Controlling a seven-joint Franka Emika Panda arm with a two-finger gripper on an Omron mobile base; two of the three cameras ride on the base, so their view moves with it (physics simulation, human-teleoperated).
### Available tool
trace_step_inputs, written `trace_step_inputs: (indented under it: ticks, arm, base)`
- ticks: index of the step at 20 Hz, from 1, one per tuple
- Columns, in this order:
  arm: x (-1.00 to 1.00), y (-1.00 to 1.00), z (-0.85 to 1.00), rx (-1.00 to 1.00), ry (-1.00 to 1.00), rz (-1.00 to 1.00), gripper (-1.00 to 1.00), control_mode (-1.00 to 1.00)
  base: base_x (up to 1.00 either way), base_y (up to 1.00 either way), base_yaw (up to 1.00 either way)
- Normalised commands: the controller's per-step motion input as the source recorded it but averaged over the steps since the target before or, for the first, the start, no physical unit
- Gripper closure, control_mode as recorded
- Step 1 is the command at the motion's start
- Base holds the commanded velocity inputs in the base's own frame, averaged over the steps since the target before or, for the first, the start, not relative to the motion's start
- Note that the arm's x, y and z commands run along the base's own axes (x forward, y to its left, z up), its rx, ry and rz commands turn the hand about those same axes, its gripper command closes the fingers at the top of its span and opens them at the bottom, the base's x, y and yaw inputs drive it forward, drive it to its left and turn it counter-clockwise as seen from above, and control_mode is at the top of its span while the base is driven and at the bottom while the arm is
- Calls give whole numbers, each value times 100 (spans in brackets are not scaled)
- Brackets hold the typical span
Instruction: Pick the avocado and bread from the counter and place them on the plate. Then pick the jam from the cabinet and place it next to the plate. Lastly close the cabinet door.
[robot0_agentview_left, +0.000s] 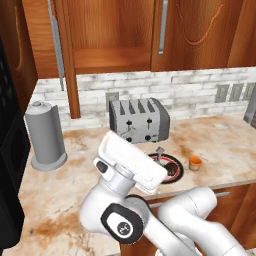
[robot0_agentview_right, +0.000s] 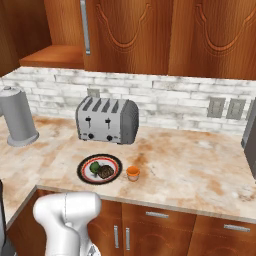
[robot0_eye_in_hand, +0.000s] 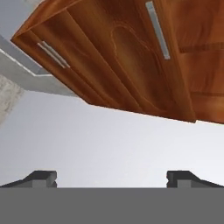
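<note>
The counter (robot0_agentview_right: 200, 170) is a beige marble-look worktop with rusty brown stains. A grey toaster (robot0_agentview_right: 107, 120) stands against the back edge. A grey cylindrical holder (robot0_agentview_right: 18, 116) stands near the left rear corner. The plate (robot0_agentview_right: 100, 168) lies close to the front edge, ahead of the toaster. The jam (robot0_agentview_right: 133, 173) stands just beside the plate's right rim.

Glossy white arm (robot0_agentview_left: 150, 220), dark joints
</note>
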Motion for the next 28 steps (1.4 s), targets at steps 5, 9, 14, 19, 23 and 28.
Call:
trace_step_inputs:
  ticks: [5, 9, 14, 19, 23, 28]
  arm:
    - [11, 55, 0, -11, -26, 20, -100, -100]
    - [11, 61, 1, -7, -17, 16, -100, -100]
    - [22, 58, 11, -4, -14, 16, -100, -100]
    - [46, 44, 6, -1, -7, 15, -100, -100]
    - [73, 38, 1, 0, 0, 13, -100, -100]
    - [64, 71, 0, -5, 0, 12, -100, -100]
  base:
    - [0, 0, 0]
    - [0, 0, 0]
    - [0, 0, 0]
    - [0, 0, 0]
    - [0, 0, 0]
    - [0, 0, 0]
